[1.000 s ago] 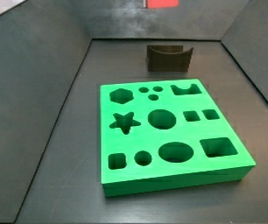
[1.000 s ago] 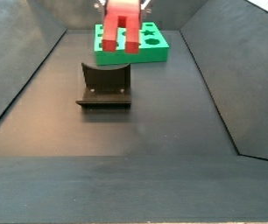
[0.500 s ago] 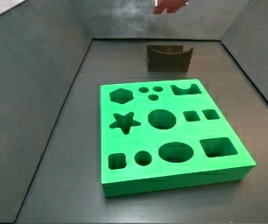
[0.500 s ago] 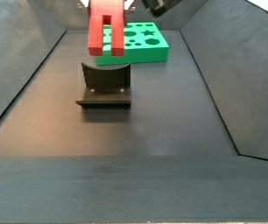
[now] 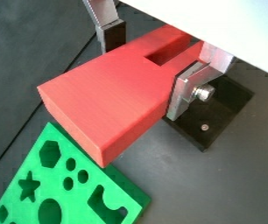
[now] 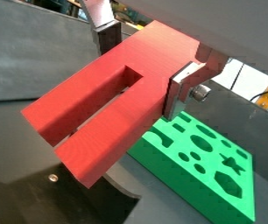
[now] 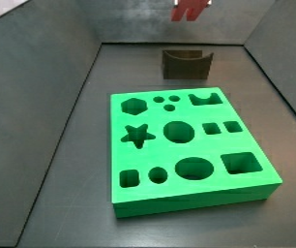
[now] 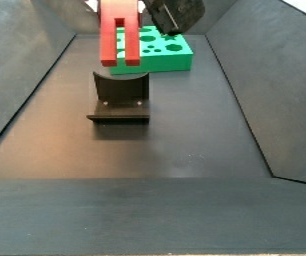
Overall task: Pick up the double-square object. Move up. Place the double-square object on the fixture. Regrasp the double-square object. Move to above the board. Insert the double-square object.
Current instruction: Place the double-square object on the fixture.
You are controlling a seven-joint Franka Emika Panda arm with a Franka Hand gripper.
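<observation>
My gripper (image 5: 148, 54) is shut on the red double-square object (image 5: 119, 101), one silver finger (image 5: 190, 82) on each side of its solid end. Both wrist views show the long slot between its two prongs (image 6: 95, 105). In a side view the double-square object (image 8: 120, 40) hangs upright, prongs down, just above the dark fixture (image 8: 120, 97); I cannot tell whether they touch. The other side view shows only its tip (image 7: 190, 9) at the top edge, above the fixture (image 7: 186, 63). The green board (image 7: 190, 145) lies on the floor apart from it.
Sloping dark walls (image 8: 249, 90) enclose the floor on both sides. The board (image 8: 172, 50) sits beyond the fixture in a side view. The gripper's dark body (image 8: 179, 13) hangs beside the block's upper end.
The gripper has carried the double-square object a short way sideways near the fixture, at about the same height. It stays gripped throughout.
</observation>
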